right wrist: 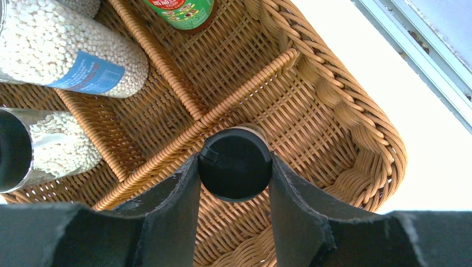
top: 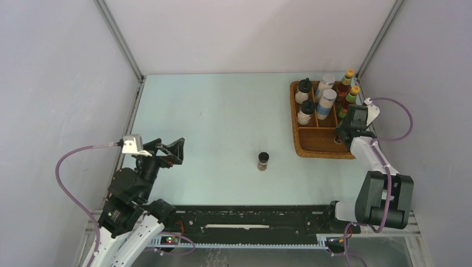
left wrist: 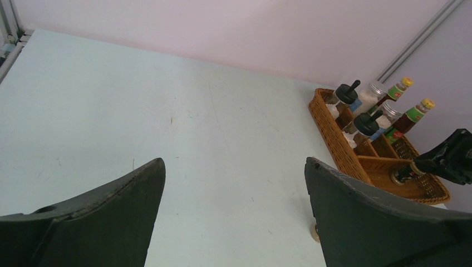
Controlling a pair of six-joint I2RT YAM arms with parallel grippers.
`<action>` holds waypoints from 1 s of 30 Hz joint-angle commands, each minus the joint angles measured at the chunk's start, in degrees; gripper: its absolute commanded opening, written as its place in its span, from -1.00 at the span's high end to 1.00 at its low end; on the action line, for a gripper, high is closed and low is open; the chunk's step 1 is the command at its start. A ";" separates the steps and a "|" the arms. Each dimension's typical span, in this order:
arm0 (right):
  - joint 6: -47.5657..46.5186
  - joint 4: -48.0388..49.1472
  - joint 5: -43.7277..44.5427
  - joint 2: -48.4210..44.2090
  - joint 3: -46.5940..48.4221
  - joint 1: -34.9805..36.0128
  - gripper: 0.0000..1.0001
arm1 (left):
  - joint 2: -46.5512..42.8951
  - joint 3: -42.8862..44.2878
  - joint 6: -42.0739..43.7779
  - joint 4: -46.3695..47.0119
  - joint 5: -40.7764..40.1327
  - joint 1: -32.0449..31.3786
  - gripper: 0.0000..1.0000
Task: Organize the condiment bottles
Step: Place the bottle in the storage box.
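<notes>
Table [top: 222,122]: wicker tray [top: 323,153] at its far right. Left gripper [left wrist: 234,162]: fingers spread wide, holding nothing, over the table's left side. Right gripper [right wrist: 234,157]: inside a near compartment on the tray's right side, pinching 1 dark jar [right wrist: 235,175] by its black lid. Upright in the far compartments: 2 red bottles [top: 346,82], 2 blue-label jars [top: 325,103], 2 black-lidded jars [top: 304,90]. The second dark jar [top: 263,161] stands upright mid-table, well apart from the tray.
</notes>
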 commanded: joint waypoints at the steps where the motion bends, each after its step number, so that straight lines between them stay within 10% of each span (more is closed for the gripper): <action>1: 1.91 -3.01 -0.09 -0.66 1.05 0.71 0.00 | -0.78 -0.73 0.33 0.05 -0.37 -0.18 -1.00; 10: 1.99 -3.24 0.56 -0.63 1.05 0.77 0.21 | -0.49 -0.63 0.28 0.01 -0.42 -0.21 -1.00; 22: 2.12 -3.17 0.61 0.30 1.05 0.74 -0.36 | -0.19 -0.73 0.22 0.06 -0.51 -0.21 -1.00; 30: 1.96 -3.14 0.67 -0.25 1.05 0.93 -0.40 | -0.04 -0.56 0.11 0.15 -0.42 -0.21 -1.00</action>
